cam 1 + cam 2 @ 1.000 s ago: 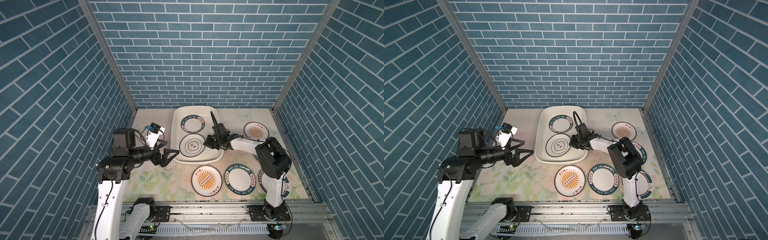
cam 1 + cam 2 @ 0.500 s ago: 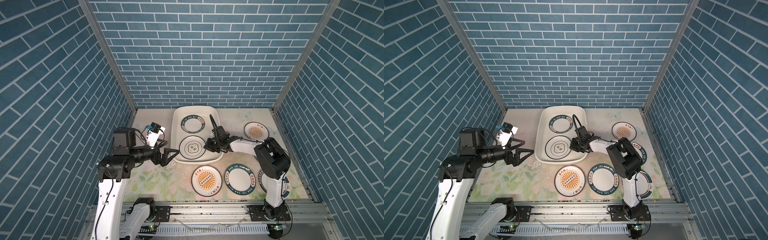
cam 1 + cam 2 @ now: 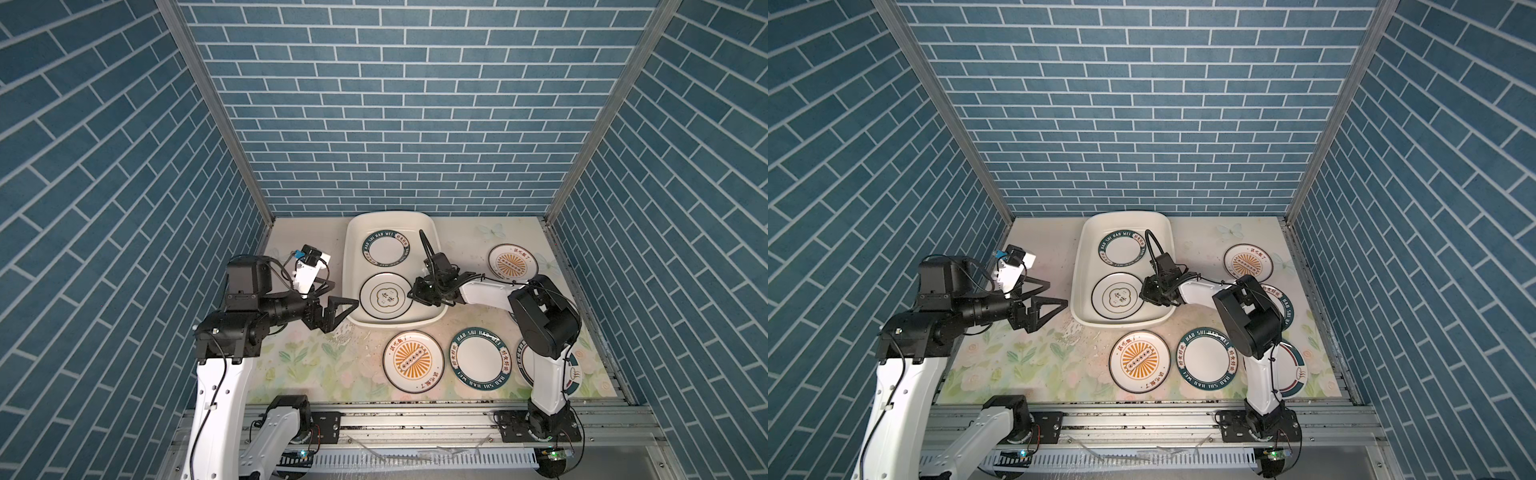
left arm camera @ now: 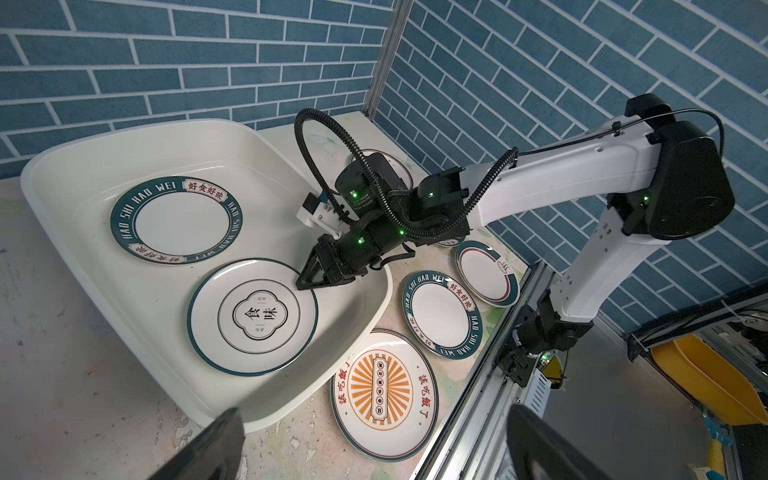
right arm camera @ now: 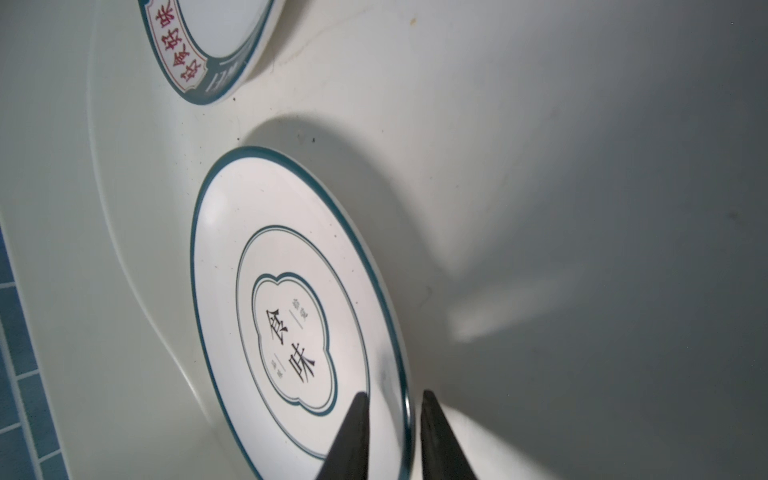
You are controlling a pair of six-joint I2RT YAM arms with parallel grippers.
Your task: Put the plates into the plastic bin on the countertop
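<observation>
The cream plastic bin point(image 3: 390, 215) point(image 3: 1125, 214) point(image 4: 124, 137) holds two plates: a teal-lettered one point(image 3: 386, 248) point(image 4: 176, 220) at its far end and a cloud-emblem one point(image 3: 385, 297) point(image 3: 1117, 296) point(image 4: 253, 316) point(image 5: 291, 291) lying flat at the near end. My right gripper point(image 3: 411, 296) point(image 3: 1142, 297) point(image 4: 301, 284) point(image 5: 392, 397) straddles that plate's rim, jaws slightly apart and clear of it. My left gripper point(image 3: 345, 292) point(image 3: 1059, 292) point(image 4: 374, 409) hovers wide open and empty beside the bin's left wall. Several more plates lie on the flowered countertop point(image 3: 307, 361).
On the countertop lie an orange sunburst plate point(image 3: 413, 361), a teal-lettered plate point(image 3: 478, 363), another sunburst plate point(image 3: 512, 264) at the back right, and a plate point(image 3: 577, 374) partly under the right arm. A grey rail point(image 3: 415, 415) runs along the front; tiled walls enclose three sides.
The right gripper's jaws have parted from the cloud-emblem plate's rim, and the plate now rests flat in the bin. The left arm has not moved.
</observation>
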